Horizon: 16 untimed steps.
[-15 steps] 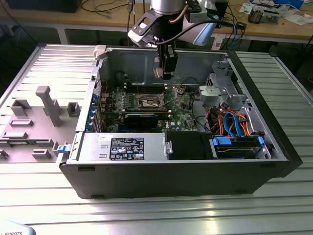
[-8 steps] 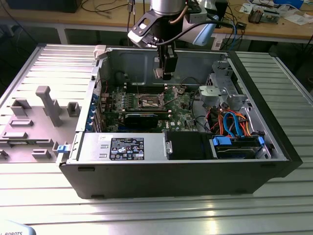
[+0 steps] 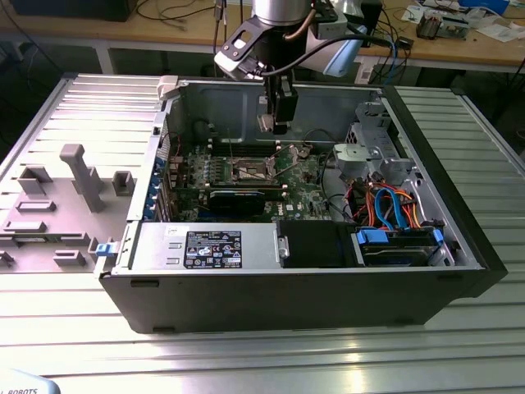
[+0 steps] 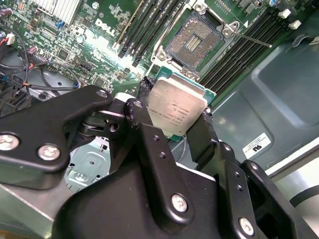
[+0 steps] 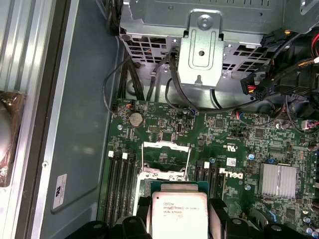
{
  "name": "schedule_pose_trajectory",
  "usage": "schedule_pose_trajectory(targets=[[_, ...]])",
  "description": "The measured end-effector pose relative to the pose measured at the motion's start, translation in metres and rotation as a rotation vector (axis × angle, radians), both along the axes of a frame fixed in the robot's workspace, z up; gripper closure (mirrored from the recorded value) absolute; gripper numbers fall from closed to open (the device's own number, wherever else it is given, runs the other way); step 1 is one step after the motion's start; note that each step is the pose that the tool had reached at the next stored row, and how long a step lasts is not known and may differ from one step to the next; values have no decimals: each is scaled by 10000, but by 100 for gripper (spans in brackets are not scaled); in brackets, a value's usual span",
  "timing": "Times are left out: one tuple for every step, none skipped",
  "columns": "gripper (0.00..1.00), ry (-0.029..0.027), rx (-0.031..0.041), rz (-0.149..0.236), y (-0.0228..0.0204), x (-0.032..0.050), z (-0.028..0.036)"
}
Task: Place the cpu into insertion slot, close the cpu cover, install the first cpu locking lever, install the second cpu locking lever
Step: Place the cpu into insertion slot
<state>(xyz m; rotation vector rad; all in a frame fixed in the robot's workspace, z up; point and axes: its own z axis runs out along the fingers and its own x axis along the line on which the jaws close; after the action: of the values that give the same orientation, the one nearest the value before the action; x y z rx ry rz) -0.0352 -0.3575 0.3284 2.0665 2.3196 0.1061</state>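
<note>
black pincer (image 4: 174, 127) points straight down, clamped on the cpu (image 4: 177, 102) above the insertion slot (image 4: 193, 42).

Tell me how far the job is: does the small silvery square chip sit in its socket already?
Nothing is finished yet. In hand: the gripper is shut on the small silvery-grey square cpu, above the green motherboard. The square insertion slot with the silvery rim lies open and empty, and the thin metal cpu cover stands open. Left: seating the cpu, closing the cover, both locking levers.
</note>
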Motion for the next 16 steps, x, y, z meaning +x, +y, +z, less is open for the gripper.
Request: schedule_pose_trajectory(targets=[[46,-3,4,0,0,0,-4],[46,-2,3,-1,0,0,-27],[46,0,1,-30,0,-4,-45],[46,-2,-1,-97,0,-7,-66],[46,-1,-1,-509,0,-6,-126],[46,0,-3,-661,1,-11,-151],[46,0,-4,-676,2,-17,-157],[46,1,-5,-676,1,-17,-159],[46,1,-6,-676,1,-17,-159],[46,1,-7,-675,1,-17,-159],[46,0,-4,-675,1,-17,-160],[46,0,-5,-675,1,-17,-160],[46,0,-4,-676,1,-17,-160],[46,0,-4,-676,1,-17,-160],[46,0,-4,-676,1,-17,-160],[46,0,-4,-676,1,-17,-160]])
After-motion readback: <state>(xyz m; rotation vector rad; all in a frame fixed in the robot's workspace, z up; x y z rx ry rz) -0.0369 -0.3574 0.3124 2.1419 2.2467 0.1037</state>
